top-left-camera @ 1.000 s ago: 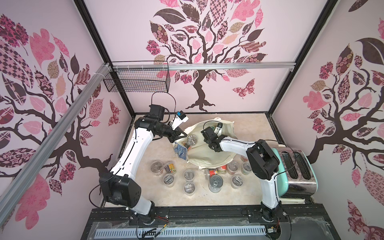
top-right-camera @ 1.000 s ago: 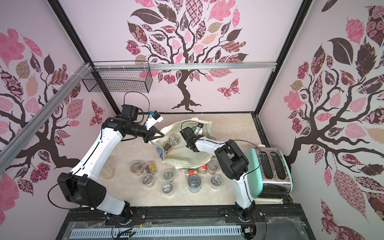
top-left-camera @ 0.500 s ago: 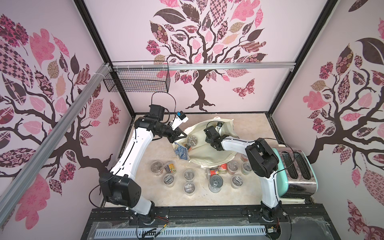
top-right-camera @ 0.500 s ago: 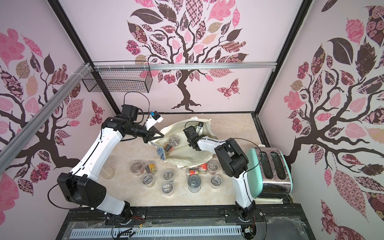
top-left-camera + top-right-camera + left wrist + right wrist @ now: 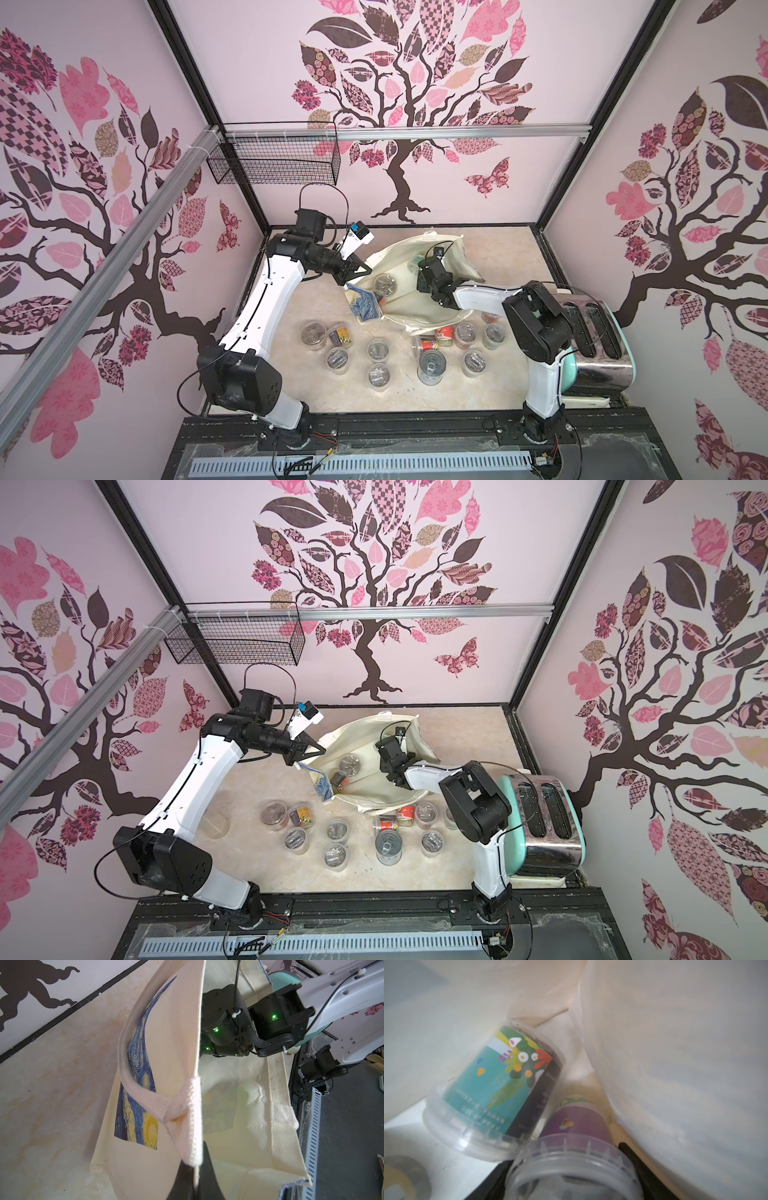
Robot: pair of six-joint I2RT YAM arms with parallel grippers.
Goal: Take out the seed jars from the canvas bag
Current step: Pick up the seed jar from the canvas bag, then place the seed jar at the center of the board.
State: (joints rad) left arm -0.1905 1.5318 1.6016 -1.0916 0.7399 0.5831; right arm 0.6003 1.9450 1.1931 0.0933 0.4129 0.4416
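The canvas bag point(image 5: 415, 309) point(image 5: 376, 793) lies open on its side at the back of the table. My left gripper point(image 5: 359, 272) point(image 5: 196, 1159) is shut on its upper rim by the rope handle and holds the mouth up. My right gripper point(image 5: 424, 266) point(image 5: 571, 1167) reaches deep inside the bag. Its black fingers point(image 5: 633, 1157) sit on both sides of the clear lid of a purple-labelled seed jar point(image 5: 577, 1124). A teal-labelled seed jar point(image 5: 500, 1076) leans beside it. Another seed jar point(image 5: 385, 284) lies near the bag's mouth. Several seed jars point(image 5: 378, 348) stand on the table in front.
A mint and chrome toaster point(image 5: 590, 332) stands at the right edge, close behind my right arm's elbow. A black wire basket point(image 5: 274, 162) hangs on the back wall at the left. Folds of bag cloth point(image 5: 675, 1064) crowd my right gripper on one side.
My right gripper's jaws have narrowed round the purple-labelled jar. The left gripper has kept its hold on the rim.
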